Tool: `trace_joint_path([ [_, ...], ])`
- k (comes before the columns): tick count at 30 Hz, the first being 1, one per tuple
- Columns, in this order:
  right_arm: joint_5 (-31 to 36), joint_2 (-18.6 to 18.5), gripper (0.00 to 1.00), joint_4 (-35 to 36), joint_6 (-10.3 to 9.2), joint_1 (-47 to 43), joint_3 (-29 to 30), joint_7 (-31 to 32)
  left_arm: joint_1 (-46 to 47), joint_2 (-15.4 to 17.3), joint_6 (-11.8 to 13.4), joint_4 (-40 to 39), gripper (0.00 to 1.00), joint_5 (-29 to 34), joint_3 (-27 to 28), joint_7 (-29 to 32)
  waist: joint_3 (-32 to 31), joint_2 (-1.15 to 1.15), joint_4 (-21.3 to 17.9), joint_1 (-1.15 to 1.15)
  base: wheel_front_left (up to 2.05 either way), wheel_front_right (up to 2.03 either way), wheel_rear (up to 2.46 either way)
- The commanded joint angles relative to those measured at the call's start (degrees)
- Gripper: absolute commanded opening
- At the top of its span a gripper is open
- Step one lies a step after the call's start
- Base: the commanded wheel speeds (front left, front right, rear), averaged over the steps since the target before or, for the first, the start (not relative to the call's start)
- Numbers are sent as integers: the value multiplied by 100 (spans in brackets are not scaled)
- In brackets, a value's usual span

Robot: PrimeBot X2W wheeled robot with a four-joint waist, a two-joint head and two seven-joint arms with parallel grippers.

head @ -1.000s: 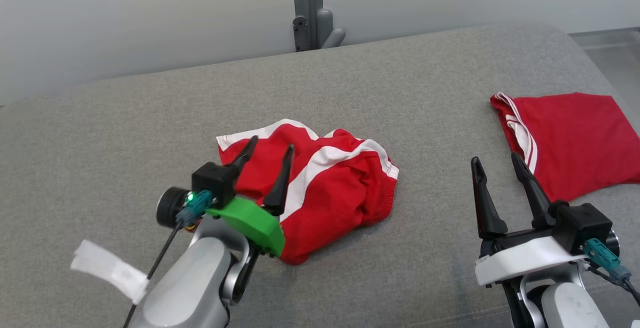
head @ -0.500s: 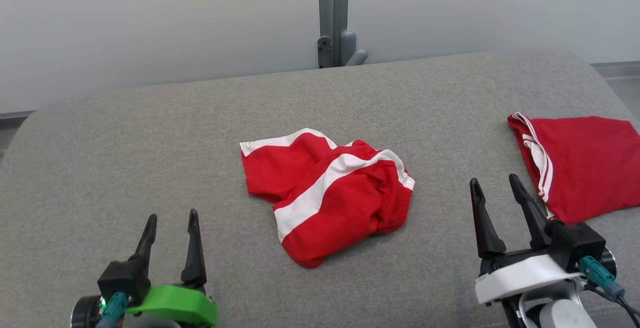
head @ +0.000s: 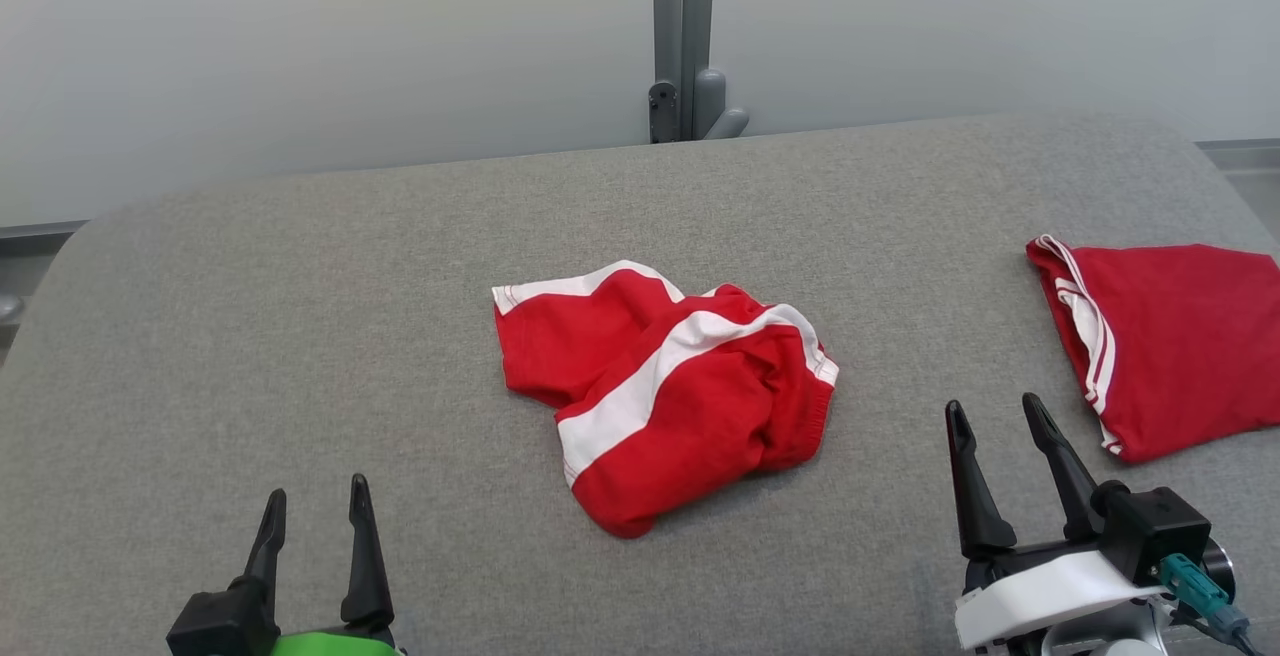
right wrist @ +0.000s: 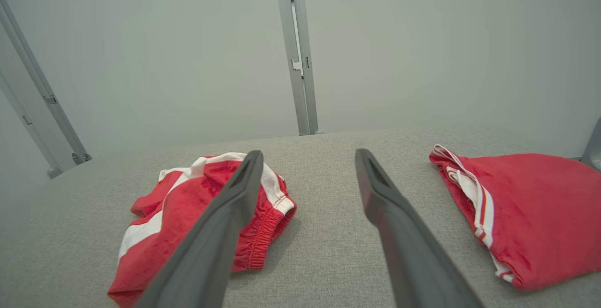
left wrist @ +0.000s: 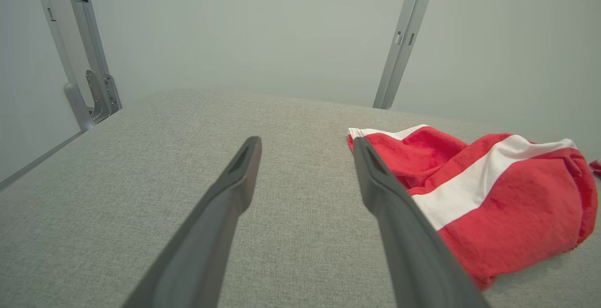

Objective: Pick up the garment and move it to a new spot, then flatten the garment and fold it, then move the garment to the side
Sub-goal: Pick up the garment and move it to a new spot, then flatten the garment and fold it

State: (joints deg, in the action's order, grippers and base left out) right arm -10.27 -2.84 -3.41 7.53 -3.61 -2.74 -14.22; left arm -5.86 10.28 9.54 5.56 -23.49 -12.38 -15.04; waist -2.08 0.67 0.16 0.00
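A crumpled red garment [head: 665, 391] with white stripes lies in a heap at the middle of the grey padded surface [head: 300, 316]; it also appears in the left wrist view [left wrist: 488, 195] and the right wrist view [right wrist: 197, 214]. My left gripper [head: 315, 501] hovers open at the lower left, well apart from the heap, nothing between its fingers [left wrist: 235, 181]. At the lower right my right gripper [head: 995, 416] stands open too, empty, between the heap and a second garment.
A second red garment [head: 1170, 341], folded flat with white trim, lies at the right edge of the surface [right wrist: 521, 209]. A grey metal post [head: 685, 36] rises behind the far edge against a pale wall. Bare grey surface stretches to the left.
My left gripper has drawn back from over the crumpled garment to the lower left, empty. The head camera has tilted, shifting the whole scene down. The right gripper drew back and down a little.
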Motion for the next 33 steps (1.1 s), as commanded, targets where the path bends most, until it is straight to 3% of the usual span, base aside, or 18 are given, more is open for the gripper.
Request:
trace_joint_path([
  [1, -19, -11, 100, -33, -9, 11, -20, -32, -101, -16, -38, -12, 100, 92, 63, -14, 1, -67, -18, 0, 0, 0, 0],
  [18, -18, -11, 100, -145, -9, 176, -24, -49, -24, -63, -250, 149, 100, 187, 215, -14, 5, -67, -3, 0, 0, 0, 0],
  [26, 7, -11, 100, -195, -9, 244, -9, -8, 221, -153, -378, 379, 100, 175, -26, 93, 39, -67, -20, 0, 0, 0, 0],
  [33, 40, -11, 100, -231, -9, 305, 11, 2, 541, -369, -673, 897, 100, 2, -416, 424, 109, -67, -43, 0, 0, 0, 0],
])
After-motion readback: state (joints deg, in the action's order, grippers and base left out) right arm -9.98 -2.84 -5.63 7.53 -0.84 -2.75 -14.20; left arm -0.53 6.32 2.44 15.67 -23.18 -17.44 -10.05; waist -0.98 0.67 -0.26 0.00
